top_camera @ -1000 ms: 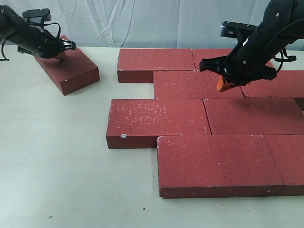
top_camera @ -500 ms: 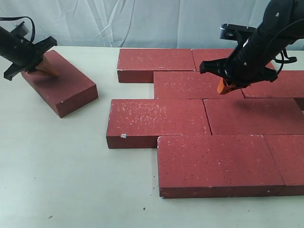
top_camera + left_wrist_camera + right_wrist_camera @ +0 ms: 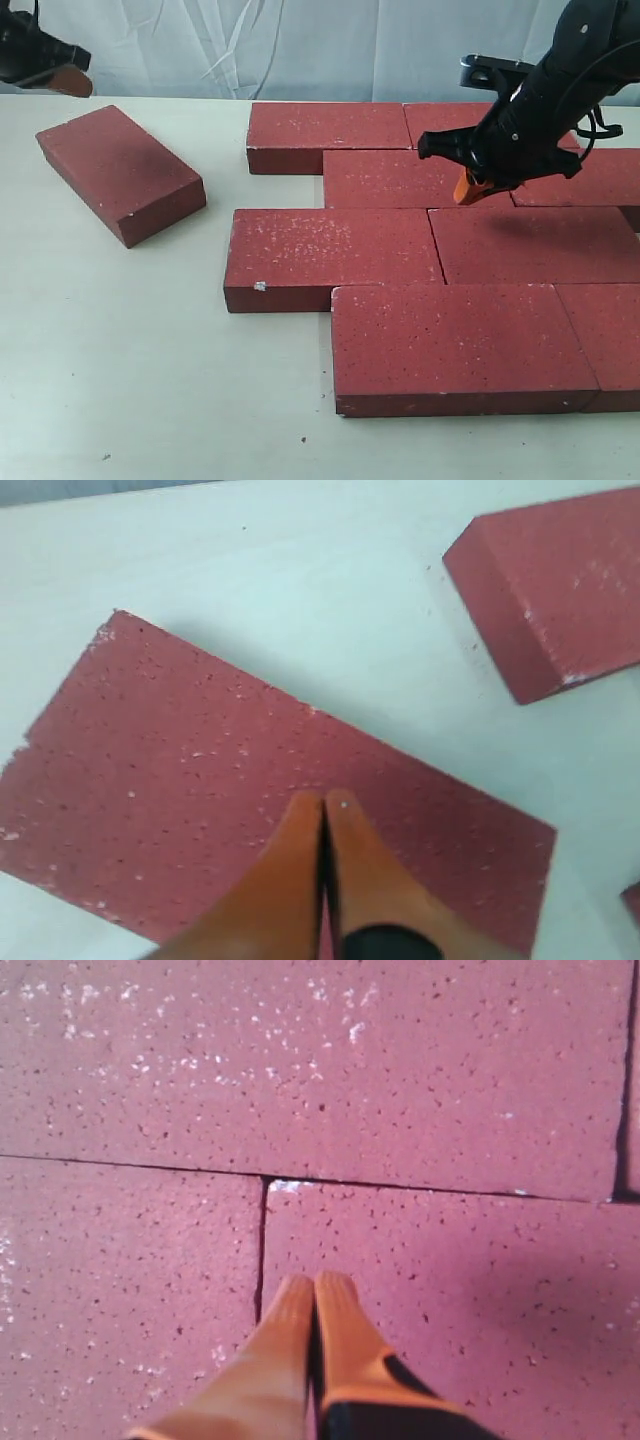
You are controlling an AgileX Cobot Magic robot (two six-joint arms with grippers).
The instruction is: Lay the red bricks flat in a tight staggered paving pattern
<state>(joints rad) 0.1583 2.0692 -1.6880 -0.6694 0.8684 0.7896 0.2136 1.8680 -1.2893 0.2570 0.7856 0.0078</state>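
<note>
On a pale tabletop (image 3: 130,350) before a white curtain (image 3: 300,50), the red bricks (image 3: 440,250) lie flat in staggered rows at centre-right. One loose brick (image 3: 120,172) sits askew at upper left. The left gripper (image 3: 323,805) above it and the right gripper (image 3: 315,1285) above the rows both have fingers pressed together, empty.

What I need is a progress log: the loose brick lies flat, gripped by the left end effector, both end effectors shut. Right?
No. The loose brick lies flat, but the left end effector is not gripping it: the exterior view shows it clear of the brick. It and the right end effector are shut.
</note>
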